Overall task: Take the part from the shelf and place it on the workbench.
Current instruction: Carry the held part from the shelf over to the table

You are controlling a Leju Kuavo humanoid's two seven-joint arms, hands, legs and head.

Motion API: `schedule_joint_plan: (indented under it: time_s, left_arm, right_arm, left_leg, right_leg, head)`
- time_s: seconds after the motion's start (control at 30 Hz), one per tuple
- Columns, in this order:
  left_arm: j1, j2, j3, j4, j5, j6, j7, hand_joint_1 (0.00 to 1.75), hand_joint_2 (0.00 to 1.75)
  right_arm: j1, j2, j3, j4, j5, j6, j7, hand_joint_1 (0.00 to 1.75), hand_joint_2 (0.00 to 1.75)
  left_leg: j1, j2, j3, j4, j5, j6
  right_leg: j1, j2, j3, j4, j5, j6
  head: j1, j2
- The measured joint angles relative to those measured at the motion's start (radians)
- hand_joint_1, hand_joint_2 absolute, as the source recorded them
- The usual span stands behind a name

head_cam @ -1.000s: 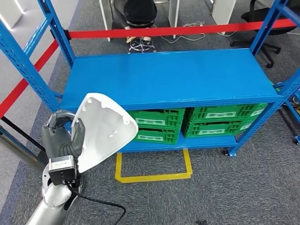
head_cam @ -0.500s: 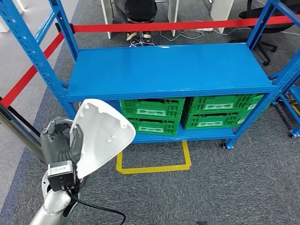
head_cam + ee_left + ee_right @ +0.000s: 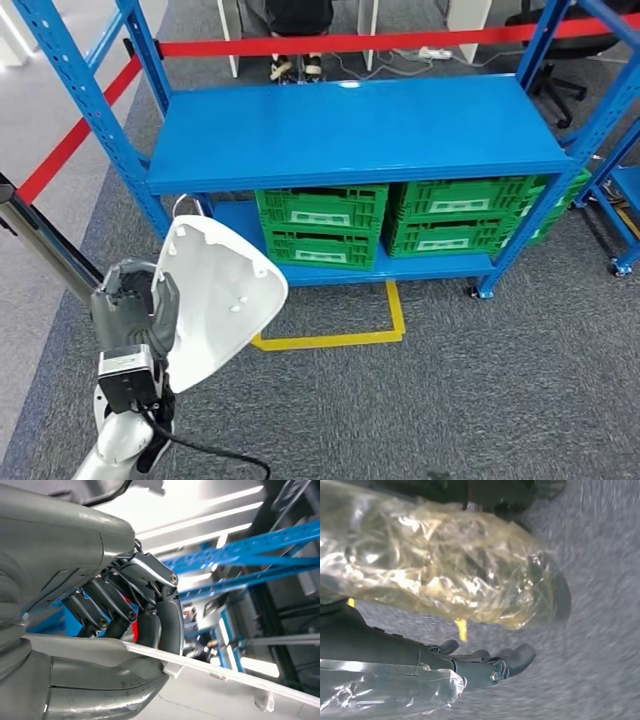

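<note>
From the head view, you had a blue shelf (image 3: 355, 130) ahead on grey carpet (image 3: 483, 390), its top board bare and green crates (image 3: 321, 225) on the lower board. A red tape (image 3: 340, 44) ran behind the shelf and down its left side, and a yellow floor mark (image 3: 332, 338) lay in front. A person's feet (image 3: 296, 66) showed beyond the tape, with a chair base (image 3: 555, 85) at the far right. Your left hand (image 3: 134, 318) was low on the left, off the shelf, fingers closed around the edge of the white part (image 3: 219, 295), which stood tilted over the carpet.

The left wrist view gave you the grip up close: dark fingers (image 3: 113, 600) curled over one face of the part (image 3: 234, 677) and the thick thumb (image 3: 102, 680) pressed under the other, so the thin edge was pinched between them. Past the part you saw blue shelf beams (image 3: 249, 555) and bright ceiling lights (image 3: 203, 525).

The right wrist view looked down at blurred carpet (image 3: 599, 605). Your right hand (image 3: 490, 665) lay there with fingers stretched out, holding nothing. Crumpled clear plastic wrap (image 3: 440, 575) covered a dark shape beside it.
</note>
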Motion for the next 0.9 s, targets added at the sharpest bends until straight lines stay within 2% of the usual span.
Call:
schedule_joint_plan:
  time_s: [0.03,0.07,0.13,0.17,0.2,0.23,0.3,0.33,0.37,0.4,0.47,0.5,0.53,0.57,0.63,0.67,0.7,0.73,0.77,0.83,0.87,0.9]
  left_arm:
    - [0.004,-0.002,0.000,0.001,0.020,-0.010,0.003,1.75,1.75]
    - [0.009,-0.003,0.000,0.002,0.038,-0.020,0.004,1.75,1.75]
    - [0.017,-0.006,0.000,0.006,0.062,-0.031,0.007,1.75,1.75]
    - [0.022,-0.007,0.000,0.009,0.066,-0.032,0.006,1.75,1.75]
    - [0.027,-0.008,0.000,0.011,0.066,-0.030,0.003,1.75,1.75]
    - [0.030,-0.009,0.000,0.013,0.061,-0.025,-0.002,1.75,1.75]
    - [0.033,-0.011,0.001,0.014,0.043,-0.010,-0.014,1.75,1.75]
    - [0.033,-0.012,0.001,0.015,0.031,-0.002,-0.019,1.75,1.75]
    - [0.034,-0.012,0.002,0.015,0.020,0.004,-0.022,1.75,1.75]
    - [0.034,-0.012,0.003,0.015,0.010,0.010,-0.025,1.75,1.75]
    - [0.034,-0.013,0.004,0.015,-0.009,0.017,-0.026,1.75,1.75]
    - [0.034,-0.014,0.004,0.015,-0.017,0.020,-0.026,1.75,1.75]
    - [0.034,-0.015,0.004,0.015,-0.022,0.021,-0.026,1.75,1.75]
    - [0.035,-0.015,0.004,0.015,-0.027,0.023,-0.026,1.75,1.75]
    - [0.040,-0.016,0.005,0.015,-0.032,0.025,-0.026,1.75,1.75]
    - [0.043,-0.016,0.005,0.015,-0.034,0.026,-0.026,1.75,1.75]
    - [0.045,-0.015,0.006,0.016,-0.035,0.026,-0.026,1.75,1.75]
    - [0.046,-0.015,0.006,0.016,-0.037,0.027,-0.026,1.75,1.75]
    - [0.046,-0.016,0.006,0.017,-0.040,0.027,-0.026,1.75,1.75]
    - [0.046,-0.016,0.006,0.018,-0.045,0.028,-0.026,1.75,1.75]
    - [0.046,-0.016,0.006,0.018,-0.047,0.028,-0.026,1.75,1.75]
    - [0.047,-0.016,0.006,0.018,-0.049,0.028,-0.026,1.75,1.75]
  right_arm:
    - [0.000,0.002,-0.006,0.000,-0.004,-0.009,0.002,0.00,0.00]
    - [-0.001,0.004,-0.011,0.000,-0.006,-0.016,0.004,0.00,0.00]
    - [-0.001,0.006,-0.018,0.000,-0.006,-0.023,0.004,0.00,0.00]
    - [-0.001,0.006,-0.020,0.000,-0.006,-0.024,0.004,0.00,0.00]
    - [-0.001,0.007,-0.021,0.000,-0.005,-0.025,0.004,0.00,0.00]
    - [0.000,0.007,-0.023,0.000,-0.004,-0.024,0.005,0.00,0.00]
    - [-0.001,0.009,-0.025,0.000,0.000,-0.022,0.006,0.00,0.00]
    - [-0.002,0.010,-0.026,0.000,0.002,-0.021,0.007,0.00,0.00]
    - [-0.004,0.012,-0.026,0.000,0.003,-0.019,0.008,0.00,0.00]
    - [-0.006,0.013,-0.026,0.000,0.005,-0.017,0.009,0.00,0.00]
    - [-0.008,0.014,-0.026,0.000,0.007,-0.015,0.010,0.00,0.00]
    - [-0.008,0.014,-0.026,0.000,0.008,-0.013,0.011,0.00,0.00]
    - [-0.008,0.014,-0.026,0.000,0.009,-0.009,0.012,0.00,0.00]
    - [-0.007,0.014,-0.026,0.000,0.010,-0.005,0.012,0.00,0.00]
    - [-0.007,0.014,-0.026,0.000,0.012,0.001,0.012,0.00,0.00]
    - [-0.006,0.014,-0.026,0.000,0.012,0.003,0.012,0.00,0.00]
    - [-0.004,0.014,-0.026,0.000,0.012,0.004,0.012,0.00,0.00]
    - [-0.003,0.014,-0.026,0.000,0.012,0.006,0.012,0.00,0.00]
    - [-0.002,0.014,-0.027,-0.001,0.012,0.008,0.012,0.00,0.00]
    - [-0.002,0.013,-0.027,-0.002,0.011,0.014,0.012,0.00,0.00]
    - [-0.003,0.013,-0.027,-0.002,0.011,0.016,0.012,0.00,0.00]
    - [-0.004,0.013,-0.027,-0.002,0.011,0.017,0.012,0.00,0.00]
  left_leg:
    - [0.002,-0.001,-0.009,0.026,-0.029,-0.006]
    - [0.004,-0.002,-0.025,0.074,-0.072,-0.012]
    - [0.008,-0.002,-0.064,0.207,-0.159,-0.021]
    - [0.009,-0.002,-0.074,0.258,-0.179,-0.024]
    - [0.010,-0.003,-0.068,0.276,-0.178,-0.024]
    - [0.010,-0.004,-0.045,0.254,-0.159,-0.023]
    - [0.009,-0.021,0.042,0.125,-0.106,-0.012]
    - [0.009,-0.033,0.081,0.060,-0.090,-0.005]
    - [0.009,-0.044,0.106,0.016,-0.084,0.001]
    - [0.009,-0.049,0.117,-0.006,-0.086,0.006]
    - [0.010,-0.038,0.115,-0.019,-0.085,0.013]
    - [0.013,-0.030,0.114,-0.024,-0.083,0.018]
    - [0.015,-0.022,0.112,-0.029,-0.079,0.023]
    - [0.018,-0.014,0.109,-0.032,-0.075,0.027]
    - [0.016,0.004,0.101,-0.031,-0.070,0.031]
    - [0.015,0.014,0.098,-0.031,-0.069,0.031]
    - [0.015,0.023,0.096,-0.031,-0.067,0.030]
    - [0.015,0.031,0.095,-0.030,-0.067,0.029]
    - [0.015,0.039,0.096,-0.029,-0.066,0.028]
    - [0.012,0.054,0.095,-0.023,-0.069,0.021]
    - [0.010,0.060,0.093,-0.019,-0.069,0.016]
    - [0.007,0.066,0.091,-0.016,-0.069,0.011]
  right_leg:
    - [-0.001,-0.001,-0.006,-0.002,0.008,-0.009]
    - [-0.002,-0.002,-0.013,-0.002,0.016,-0.016]
    - [-0.001,0.001,-0.029,0.001,0.031,-0.020]
    - [-0.001,0.004,-0.038,0.003,0.039,-0.020]
    - [0.000,0.008,-0.047,0.007,0.045,-0.019]
    - [0.000,0.013,-0.056,0.011,0.050,-0.018]
    - [0.001,0.023,-0.068,0.019,0.055,-0.015]
    - [0.002,0.029,-0.073,0.022,0.057,-0.011]
    - [0.002,0.035,-0.078,0.024,0.060,-0.007]
    - [0.002,0.040,-0.083,0.026,0.064,-0.001]
    - [0.002,0.049,-0.094,0.029,0.070,0.010]
    - [0.003,0.046,-0.102,0.037,0.064,0.015]
    - [0.003,0.039,-0.117,0.061,0.046,0.020]
    - [0.001,0.029,-0.140,0.107,0.017,0.025]
    - [-0.003,0.015,-0.204,0.248,-0.052,0.036]
    - [-0.005,0.013,-0.228,0.305,-0.071,0.040]
    - [-0.006,0.011,-0.235,0.329,-0.073,0.044]
    - [-0.008,0.008,-0.220,0.307,-0.054,0.046]
    - [-0.009,0.001,-0.184,0.245,-0.020,0.046]
    - [-0.009,-0.031,-0.104,0.095,0.034,0.045]
    - [-0.008,-0.042,-0.080,0.050,0.046,0.040]
    - [-0.005,-0.047,-0.072,0.032,0.047,0.035]
  head:
    - [-0.002,0.000]
    - [-0.004,0.000]
    - [-0.008,0.000]
    - [-0.008,0.000]
    - [-0.008,0.000]
    - [-0.008,0.000]
    - [-0.008,0.000]
    - [-0.007,0.000]
    - [-0.008,0.000]
    - [-0.009,0.000]
    - [-0.011,0.000]
    - [-0.010,0.000]
    - [-0.007,0.000]
    - [-0.005,0.000]
    - [0.001,0.000]
    - [0.001,0.000]
    - [0.001,0.000]
    - [0.002,0.000]
    - [0.002,0.000]
    - [0.002,0.000]
    - [0.002,0.000]
    - [0.002,0.000]
